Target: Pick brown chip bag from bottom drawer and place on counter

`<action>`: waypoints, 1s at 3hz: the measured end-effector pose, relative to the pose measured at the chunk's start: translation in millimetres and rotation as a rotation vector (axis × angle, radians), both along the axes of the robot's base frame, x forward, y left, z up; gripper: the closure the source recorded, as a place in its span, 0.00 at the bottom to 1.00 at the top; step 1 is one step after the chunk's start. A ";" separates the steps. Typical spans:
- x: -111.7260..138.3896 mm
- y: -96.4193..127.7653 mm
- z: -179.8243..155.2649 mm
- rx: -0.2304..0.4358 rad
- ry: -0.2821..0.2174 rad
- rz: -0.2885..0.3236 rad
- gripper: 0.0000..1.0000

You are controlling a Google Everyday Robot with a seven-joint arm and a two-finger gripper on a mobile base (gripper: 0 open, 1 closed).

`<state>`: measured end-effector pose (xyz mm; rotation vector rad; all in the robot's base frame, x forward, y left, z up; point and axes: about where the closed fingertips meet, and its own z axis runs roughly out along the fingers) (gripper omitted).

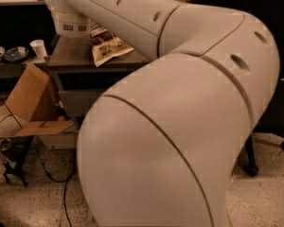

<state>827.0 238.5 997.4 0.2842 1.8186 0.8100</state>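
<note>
The brown chip bag (106,48), dark brown at the top and cream-tan below, lies flat on the counter (68,56) near its front edge. My big white arm fills the middle and right of the view and reaches up to the top left. Its wrist (68,20) with barcode labels hangs over the counter just left of the bag. My gripper lies beyond the wrist, near the top left edge. A grey drawer front (78,100) shows under the counter. The bottom drawer is hidden behind my arm.
An open tan cardboard box (28,93) leans on a stand left of the cabinet. A white cup (38,48) and dark bowls (4,53) sit on a low shelf at far left. Cables trail on the floor. A black office chair (274,41) stands at right.
</note>
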 end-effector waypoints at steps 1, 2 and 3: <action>-19.0 22.8 -18.1 0.064 0.080 0.111 0.00; -45.3 46.8 -42.4 0.064 0.139 0.220 0.00; -45.3 46.8 -42.4 0.064 0.139 0.220 0.00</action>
